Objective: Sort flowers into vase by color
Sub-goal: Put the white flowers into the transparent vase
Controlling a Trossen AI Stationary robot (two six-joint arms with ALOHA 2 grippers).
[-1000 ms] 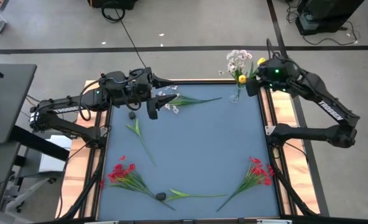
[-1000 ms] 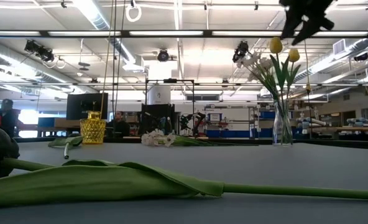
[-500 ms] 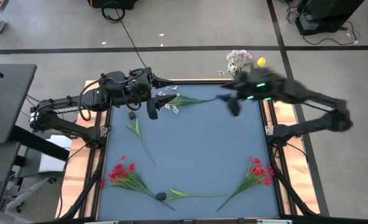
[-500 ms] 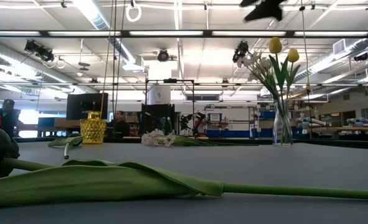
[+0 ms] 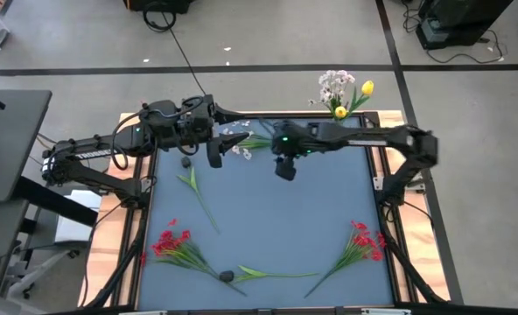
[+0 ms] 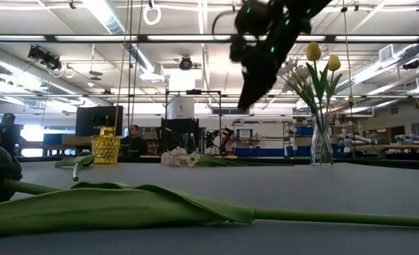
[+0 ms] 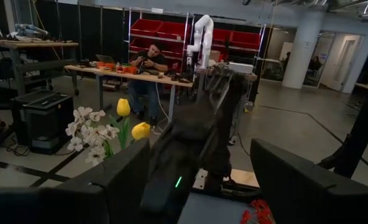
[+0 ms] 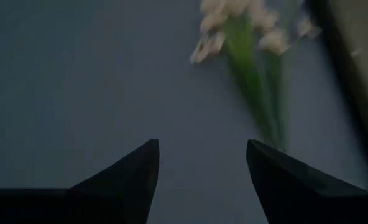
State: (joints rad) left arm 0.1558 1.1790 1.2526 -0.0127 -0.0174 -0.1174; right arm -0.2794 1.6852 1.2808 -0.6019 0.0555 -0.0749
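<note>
Over the far middle of the table point(image 5: 268, 219), the right tool point(image 5: 285, 169) is swinging in from the vase point(image 5: 332, 131).
Its fingers are spread wide and empty above the white spray point(image 5: 246, 143); the left tool point(image 5: 215, 157) is waiting open beside it.

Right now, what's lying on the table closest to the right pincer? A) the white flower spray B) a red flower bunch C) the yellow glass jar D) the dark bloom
A: in the high view the right pincer hangs open over the far middle of the table, just beside the white flower spray, and its wrist view shows those white blossoms just ahead of its fingers.
</note>
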